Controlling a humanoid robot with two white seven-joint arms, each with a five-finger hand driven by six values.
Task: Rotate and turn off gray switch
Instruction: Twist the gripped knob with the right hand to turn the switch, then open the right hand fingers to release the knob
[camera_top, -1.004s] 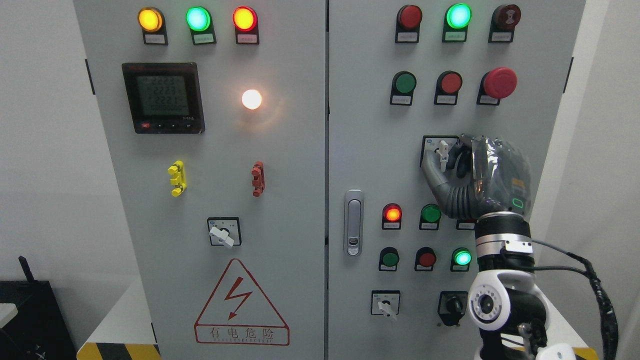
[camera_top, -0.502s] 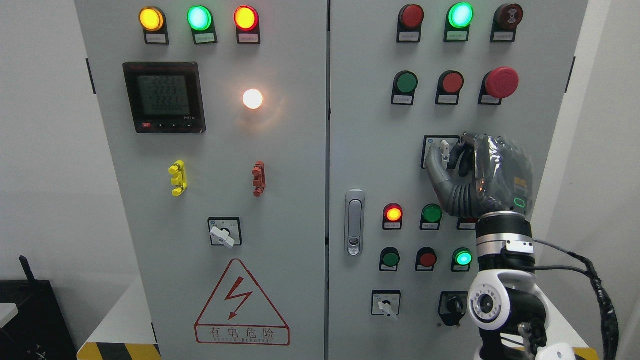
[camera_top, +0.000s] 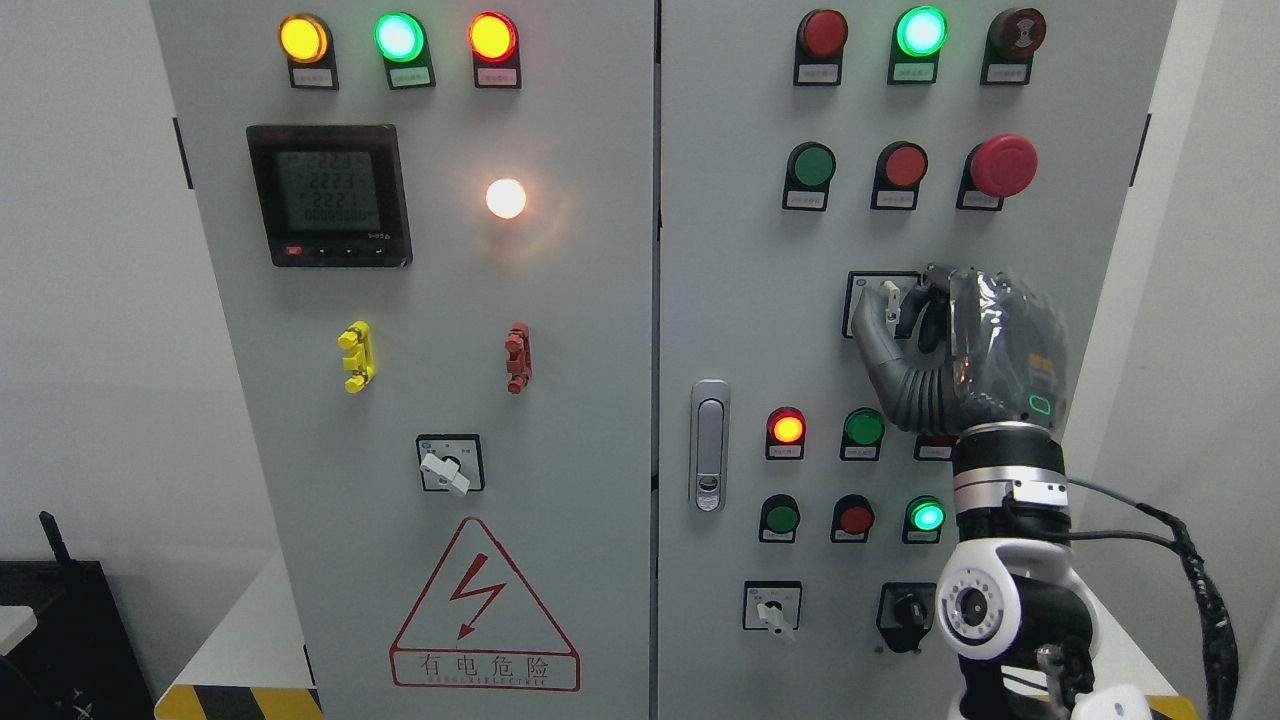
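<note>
At the right-hand door of a tall grey electrical cabinet (camera_top: 740, 330), the robot's right hand (camera_top: 960, 340) is raised against the panel, its arm rising from the lower right. The left hand is out of sight. The hand is closed in a pinch: the grey thumb curves up on the left, and the fingers (camera_top: 925, 295) bend over from the right, meeting on the small pale lever of the gray switch (camera_top: 888, 300). The switch sits on a square plate right at the fingertips, partly hidden by them, and the lever stands roughly upright between thumb and fingers.

Just below the palm lie a lit red lamp (camera_top: 787, 428) and a green button (camera_top: 862, 428). Above the hand is a large red mushroom button (camera_top: 1003, 165). Well off to the hand's left, on the other door, are a digital meter (camera_top: 328, 195) and a similar rotary switch (camera_top: 449, 463).

The lever looks like rigid moulded plastic, light but probably spring-detented, so it should resist and then click. It is narrow and smooth, so the grip could slip. Its flat sides are the best place to hold, close to the hub, twisting about its axis and not pulling outward. The turn seems about done.
</note>
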